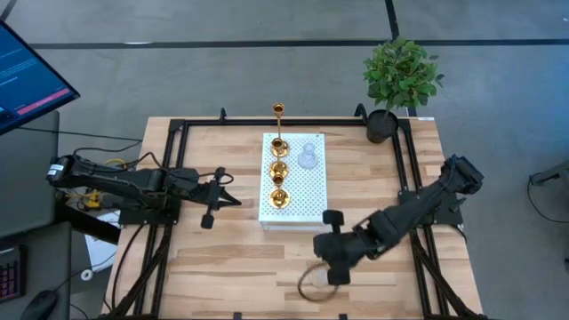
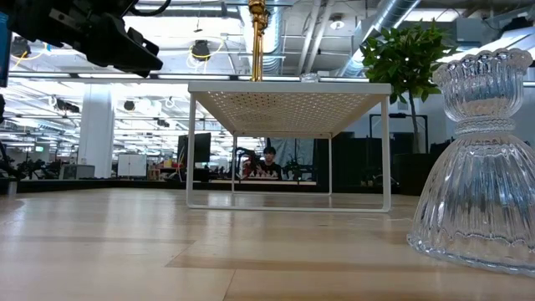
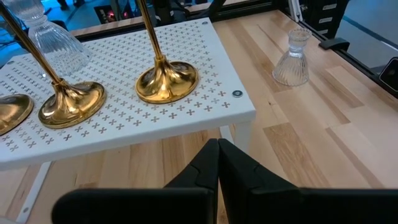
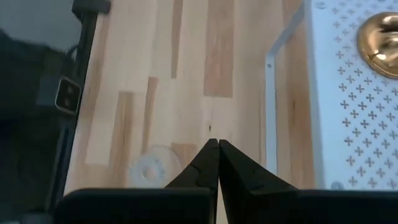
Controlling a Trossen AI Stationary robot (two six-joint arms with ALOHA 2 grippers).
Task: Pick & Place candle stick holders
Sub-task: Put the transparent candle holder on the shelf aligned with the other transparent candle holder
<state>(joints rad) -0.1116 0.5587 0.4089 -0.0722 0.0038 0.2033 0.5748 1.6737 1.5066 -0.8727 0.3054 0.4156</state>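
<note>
Left claw (image 1: 212, 197) hovers over the desk (image 1: 222, 258) just left of the white perforated stand (image 1: 311, 200); in its wrist view the fingers meet with no gap and nothing between them, so clenched and empty.

On the stand: three gold holders. Tall thin-stemmed one (image 1: 278, 124) at the far edge, two less tall thin-stemmed ones (image 1: 279, 169) (image 1: 279, 197) in a line toward the near edge. One clear glass holder (image 1: 308, 157) sits on the stand right of the gold line.

Second clear glass holder (image 3: 292, 59) stands upright on the bare desk, near side, right of the stand's near corner; in the high view it shows faintly beside the right arm (image 1: 313, 283).

Right claw (image 1: 336, 267) hangs above the desk by that glass holder, fingers pressed together, empty.

Handling judgement: the glass piece looks rigid, brittle, smooth, likely slippery; ribbed skirt flares wide, so the narrow waist under the cup is the best grip point, with light pressure. Gold pieces look stiff, polished; the tallest one is top-heavy, so grip the stem low.
</note>
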